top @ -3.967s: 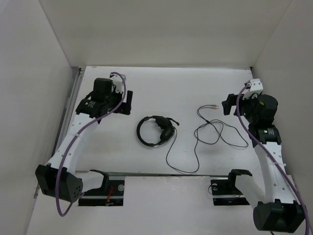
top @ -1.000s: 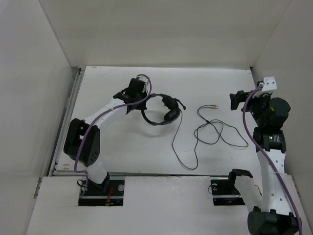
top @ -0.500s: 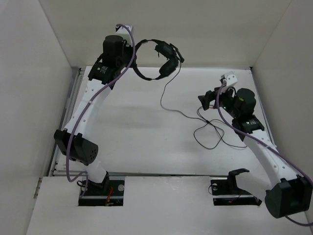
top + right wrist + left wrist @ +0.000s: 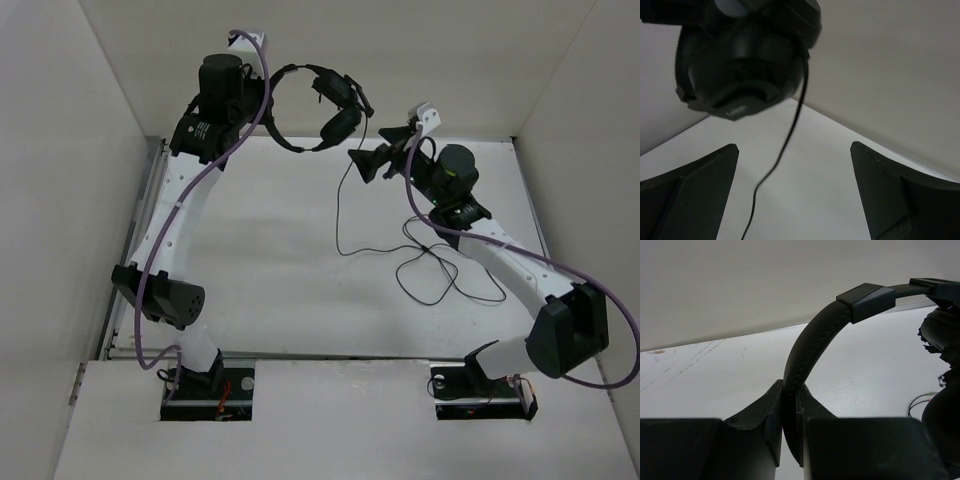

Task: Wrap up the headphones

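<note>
Noted left gripper clenched on headband of headphones; right gripper gaping just below earcup; could miss dangling cord if shut off-line.

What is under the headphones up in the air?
Under the headphones, their thin cord hangs down to the table and loops there. The right fingers stand open near it. Its plugs are hidden.
</note>
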Controlling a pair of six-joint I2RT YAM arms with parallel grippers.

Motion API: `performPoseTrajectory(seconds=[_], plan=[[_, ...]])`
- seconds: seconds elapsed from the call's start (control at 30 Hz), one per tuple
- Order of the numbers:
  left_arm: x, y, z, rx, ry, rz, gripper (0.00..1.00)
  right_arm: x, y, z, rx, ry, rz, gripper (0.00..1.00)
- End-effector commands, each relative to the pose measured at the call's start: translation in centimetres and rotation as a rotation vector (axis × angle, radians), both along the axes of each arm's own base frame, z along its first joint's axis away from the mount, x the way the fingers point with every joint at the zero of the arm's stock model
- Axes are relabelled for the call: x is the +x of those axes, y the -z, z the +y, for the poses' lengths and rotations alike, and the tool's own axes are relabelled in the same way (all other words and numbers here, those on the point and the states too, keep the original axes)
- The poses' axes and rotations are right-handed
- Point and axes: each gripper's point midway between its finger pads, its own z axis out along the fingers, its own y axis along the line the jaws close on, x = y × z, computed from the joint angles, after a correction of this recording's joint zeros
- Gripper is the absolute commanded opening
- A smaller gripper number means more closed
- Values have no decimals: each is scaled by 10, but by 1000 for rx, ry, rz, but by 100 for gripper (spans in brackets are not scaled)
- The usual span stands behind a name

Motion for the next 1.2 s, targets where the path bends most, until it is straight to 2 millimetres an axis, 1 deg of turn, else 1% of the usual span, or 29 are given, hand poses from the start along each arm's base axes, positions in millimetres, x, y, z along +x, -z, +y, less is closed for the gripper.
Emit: performPoseTrajectory(seconds=[0.0,0.13,0.2,0.33,0.43,0.53,0.6,0.7,0.77,0.87,1.0,1.1,1.17], plan=[[-9,-56,-3,-64,26,-130,0,2,-49,23,91,-51,-121,100],[-12,-70,0,-87,22,-153,0,8,-52,44,101,-83,-127,100],[-15,-80,1,-110,20,-167,0,15,-45,51,92,-86,-122,100],[-27,-108,4,-156,35,-210,0,35,-32,59,95,-75,-96,100],[-33,-128,9,-182,30,-250,0,46,-29,63,99,-69,-91,100],[-38,-148,17,-232,14,-284,0,57,-28,72,104,-75,-88,100],[-40,-154,21,-260,10,-291,0,61,-25,76,112,-79,-79,100],[-42,-164,33,-300,-5,-306,0,62,-12,91,107,-101,-54,100],[-43,-171,42,-328,-19,-319,0,61,0,97,96,-113,-34,100],[-46,-183,59,-363,-44,-343,0,54,21,104,74,-139,3,100],[-49,-195,75,-398,-68,-370,0,38,48,117,42,-203,56,92],[-52,-202,87,-419,-86,-387,0,23,69,128,14,-245,95,89],[-54,-208,94,-435,-94,-401,0,15,81,132,-4,-260,111,89]])
